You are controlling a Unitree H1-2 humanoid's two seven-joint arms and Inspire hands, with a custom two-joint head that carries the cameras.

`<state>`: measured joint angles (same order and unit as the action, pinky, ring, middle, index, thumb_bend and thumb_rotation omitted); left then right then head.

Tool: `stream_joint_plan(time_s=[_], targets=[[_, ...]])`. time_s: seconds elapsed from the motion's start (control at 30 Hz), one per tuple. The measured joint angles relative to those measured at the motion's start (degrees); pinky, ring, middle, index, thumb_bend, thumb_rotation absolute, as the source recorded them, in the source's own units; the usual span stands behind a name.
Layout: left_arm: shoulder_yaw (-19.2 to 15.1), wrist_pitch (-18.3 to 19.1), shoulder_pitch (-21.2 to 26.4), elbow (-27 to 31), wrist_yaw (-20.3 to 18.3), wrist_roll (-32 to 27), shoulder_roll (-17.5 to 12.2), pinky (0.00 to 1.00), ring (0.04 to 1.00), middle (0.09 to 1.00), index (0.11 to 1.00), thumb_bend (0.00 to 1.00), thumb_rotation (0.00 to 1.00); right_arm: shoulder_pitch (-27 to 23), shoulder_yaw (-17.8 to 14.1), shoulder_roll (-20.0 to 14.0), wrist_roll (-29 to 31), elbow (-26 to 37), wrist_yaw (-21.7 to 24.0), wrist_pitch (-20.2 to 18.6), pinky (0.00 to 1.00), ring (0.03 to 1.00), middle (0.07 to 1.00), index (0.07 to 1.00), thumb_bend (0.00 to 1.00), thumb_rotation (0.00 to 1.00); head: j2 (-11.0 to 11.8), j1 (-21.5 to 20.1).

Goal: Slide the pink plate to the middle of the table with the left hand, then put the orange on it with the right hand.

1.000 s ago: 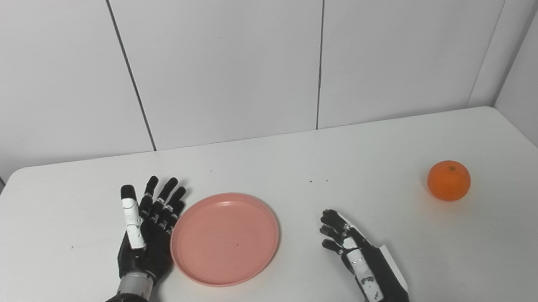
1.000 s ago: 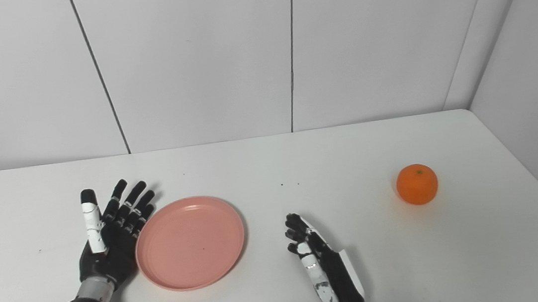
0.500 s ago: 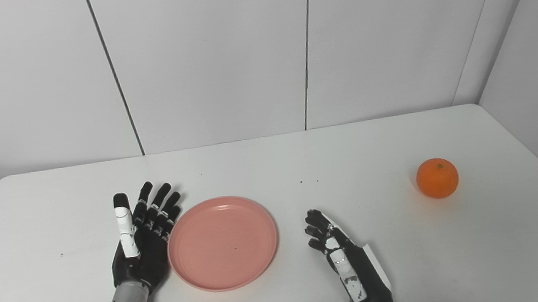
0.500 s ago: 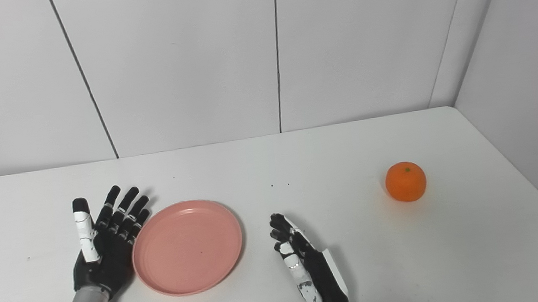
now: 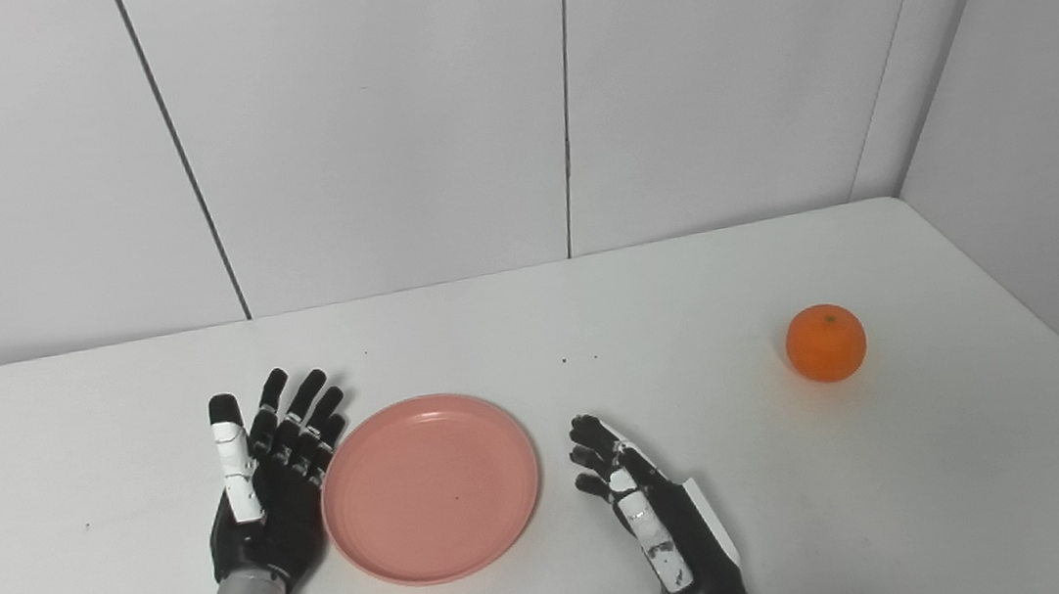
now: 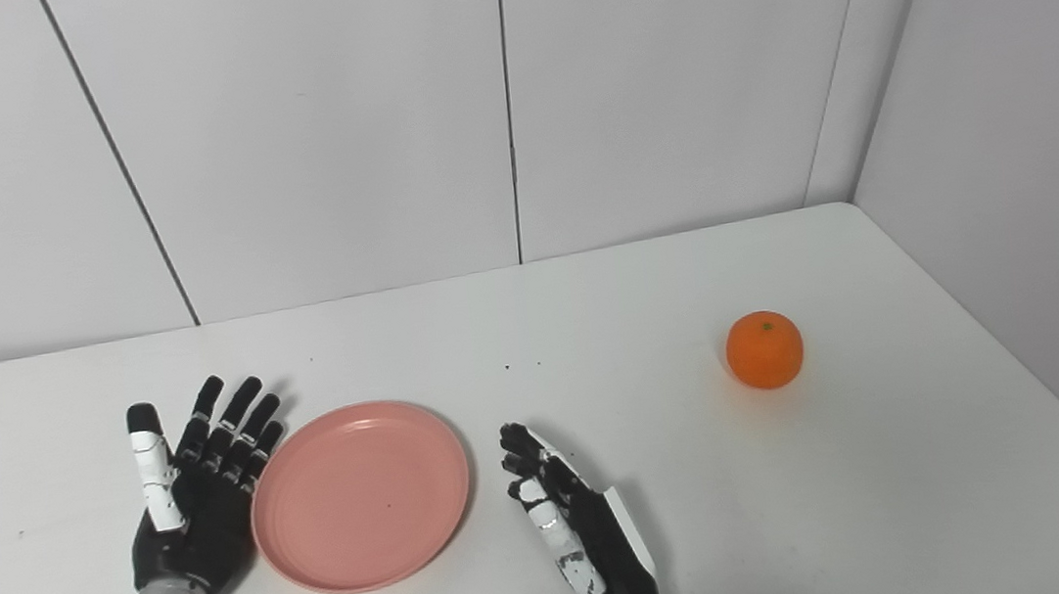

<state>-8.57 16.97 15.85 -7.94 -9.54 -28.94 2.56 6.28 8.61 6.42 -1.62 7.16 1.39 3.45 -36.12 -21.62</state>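
Bare tabletop (image 5: 750,431) lies between the right robot hand (image 5: 655,510) and the orange (image 5: 826,343); nothing obstructs. The pink plate (image 5: 430,487) sits just beside, leftward.

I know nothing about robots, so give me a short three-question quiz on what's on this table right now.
1. True or false: the orange already lies on the pink plate.
2. Which hand is right beside the plate's rim? A) left hand B) right hand C) neither
3. Fill in: the orange sits on the white table toward its ____ side, as the robot sees it.

Key
1. False; it rests on the bare table, far from the plate.
2. A; the left hand lies open along the plate's left edge.
3. Right.
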Motion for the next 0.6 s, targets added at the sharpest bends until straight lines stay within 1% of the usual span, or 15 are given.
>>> stream_joint_plan(time_s=[0.1, 0.2, 0.37, 0.47, 0.6], targets=[[0.12, 0.0, 0.0, -0.02, 0.0, 0.0, 0.0, 1.0, 0.91, 0.904, 1.0, 0.93, 0.83, -0.12, 0.07, 0.03, 0.0, -0.12, 0.0, 0.0, 0.89, 0.895, 0.899, 0.874, 0.91, 0.95, 0.18, -0.26], [0.19, 0.0, 0.0, -0.08, -0.03, 0.0, -0.04, 1.0, 0.916, 0.903, 1.0, 0.93, 0.84, -0.27, 0.13, 0.11, -0.03, -0.29, -0.05, 0.01, 0.88, 0.898, 0.9, 0.873, 0.91, 0.94, 0.97, -1.4], [0.44, 0.0, 0.0, -0.29, -0.64, 0.0, -0.33, 1.0, 0.912, 0.901, 1.0, 0.93, 0.83, -0.56, 0.31, 0.44, -0.03, -0.72, -0.15, 0.01, 0.86, 0.895, 0.897, 0.872, 0.91, 0.94, 0.97, -2.02], [0.43, 0.0, -0.06, -0.31, -0.82, 0.0, -0.32, 1.0, 0.909, 0.901, 1.0, 0.93, 0.81, -0.6, 0.39, 0.71, -0.03, -0.93, -0.15, 0.02, 0.87, 0.895, 0.901, 0.879, 0.89, 0.94, 0.88, -1.93], [0.42, -0.01, -0.08, -0.34, -0.9, 0.0, -0.3, 1.0, 0.904, 0.9, 1.0, 0.93, 0.81, -0.59, 0.42, 0.79, -0.03, -0.98, -0.15, 0.02, 0.86, 0.894, 0.899, 0.876, 0.89, 0.94, 0.97, -1.67]])
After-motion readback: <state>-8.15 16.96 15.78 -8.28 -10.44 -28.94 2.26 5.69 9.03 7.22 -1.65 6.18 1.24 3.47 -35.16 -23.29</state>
